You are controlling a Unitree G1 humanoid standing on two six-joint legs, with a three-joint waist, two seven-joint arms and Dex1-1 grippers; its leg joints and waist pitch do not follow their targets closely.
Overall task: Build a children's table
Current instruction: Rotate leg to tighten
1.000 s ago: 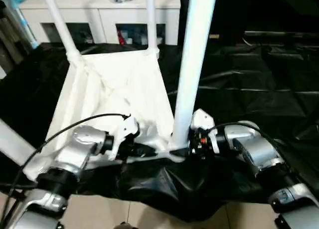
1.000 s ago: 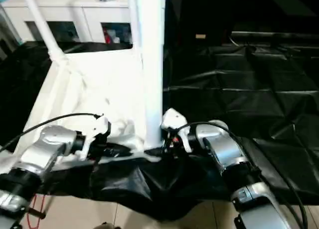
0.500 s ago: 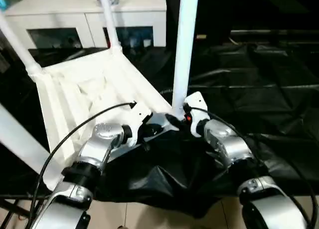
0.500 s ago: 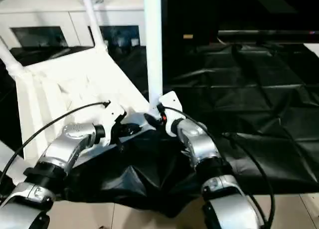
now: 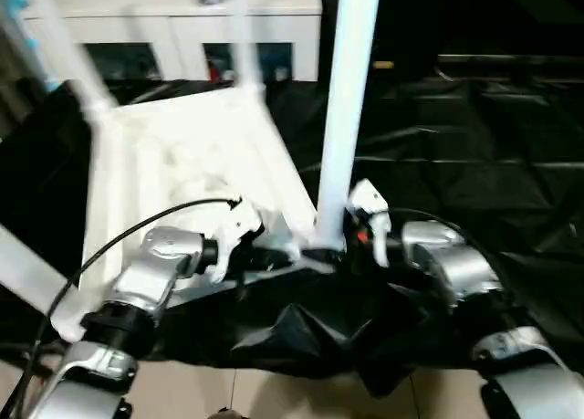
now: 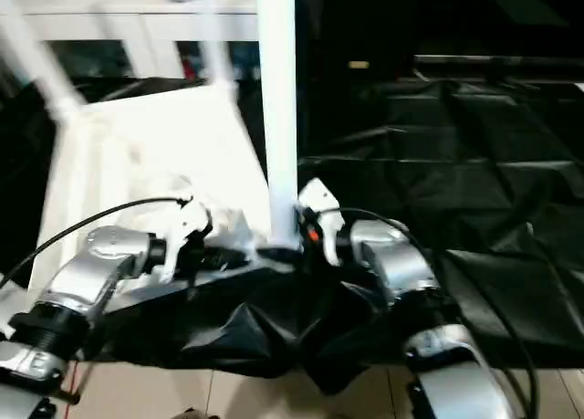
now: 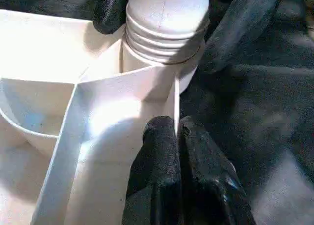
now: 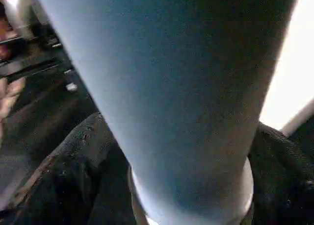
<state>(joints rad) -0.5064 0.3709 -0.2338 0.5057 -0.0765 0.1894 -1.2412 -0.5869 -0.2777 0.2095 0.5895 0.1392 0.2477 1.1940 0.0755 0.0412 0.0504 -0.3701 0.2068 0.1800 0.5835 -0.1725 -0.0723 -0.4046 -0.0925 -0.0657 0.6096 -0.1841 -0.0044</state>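
the children's table (image 5: 182, 163) is laid upside down on the black-draped work table (image 5: 474, 145), ribbed underside facing up. two legs (image 5: 64, 63) are seen standing in the far corner sockets, in front of the white cabinet (image 5: 182, 26). a third leg (image 5: 347, 109) is seated upright in the near corner socket (image 7: 147, 53), its ringed end entered in the socket. the left gripper (image 7: 177, 132) is pinched on the thin edge rib of the top (image 7: 73, 53) just beside that socket, fingers (image 7: 157, 161) nearly together. the right gripper (image 5: 351, 232) is placed at the base of the third leg, one black finger (image 7: 245, 24) on each side of it, spread wide; contact with the leg cannot be determined.
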